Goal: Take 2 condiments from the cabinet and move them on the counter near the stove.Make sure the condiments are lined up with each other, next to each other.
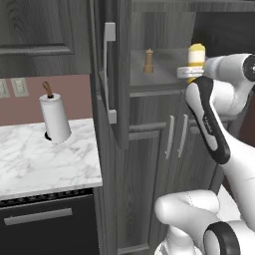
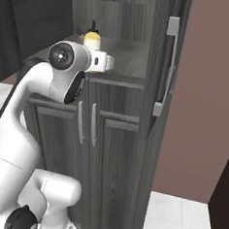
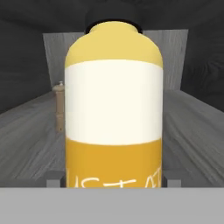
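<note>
The two dark fingertips [image 3: 53, 178] of the gripper [image 3: 113, 180] are seen flanking the base of the yellow squeeze bottle with a white label [image 3: 113, 109]; whether it is clamped or merely straddled cannot be told. The first pick is judged in hand; a firm closing, then a lift clear of the dark grey woodgrain cabinet's niche [image 1: 164, 69], is called for. Beyond the fingers, to one side, one small brown wooden pepper mill [image 3: 59, 107] is counted. Condiments: two.
</note>
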You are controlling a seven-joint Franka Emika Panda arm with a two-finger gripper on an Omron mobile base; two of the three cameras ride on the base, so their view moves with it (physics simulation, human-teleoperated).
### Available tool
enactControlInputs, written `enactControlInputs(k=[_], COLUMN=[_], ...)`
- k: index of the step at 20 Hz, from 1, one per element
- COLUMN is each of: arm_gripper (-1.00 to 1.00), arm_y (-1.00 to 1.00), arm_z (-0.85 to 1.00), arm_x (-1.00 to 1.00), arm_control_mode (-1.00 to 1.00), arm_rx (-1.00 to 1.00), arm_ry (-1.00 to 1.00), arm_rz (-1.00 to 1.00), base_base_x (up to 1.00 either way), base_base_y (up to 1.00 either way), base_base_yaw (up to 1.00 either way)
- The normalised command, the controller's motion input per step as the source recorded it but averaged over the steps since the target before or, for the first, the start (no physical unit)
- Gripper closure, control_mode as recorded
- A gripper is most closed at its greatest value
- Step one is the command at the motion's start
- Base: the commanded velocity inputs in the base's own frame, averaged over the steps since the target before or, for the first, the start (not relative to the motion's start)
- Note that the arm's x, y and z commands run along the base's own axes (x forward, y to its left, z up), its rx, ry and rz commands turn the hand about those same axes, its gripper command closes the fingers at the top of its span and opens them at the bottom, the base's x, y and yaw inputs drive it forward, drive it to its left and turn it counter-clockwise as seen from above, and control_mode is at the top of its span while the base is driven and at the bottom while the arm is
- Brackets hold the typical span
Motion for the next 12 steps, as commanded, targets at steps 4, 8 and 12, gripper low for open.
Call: enactControlInputs(k=[4,8,12], arm_gripper=[1.0,1.0,1.0], arm_y=[0.0,0.09,0.33], arm_z=[0.15,0.04,-0.04], arm_x=[-1.0,-1.0,-1.0], arm_control_mode=[-1.0,-1.0,-1.0], arm_rx=[0.0,0.0,0.0], arm_ry=[0.0,0.0,0.0], arm_rz=[0.12,0.07,0.01], base_base_x=[0.0,0.0,0.0], base_base_y=[0.0,0.0,0.0], base_base_yaw=[0.0,0.0,0.0])
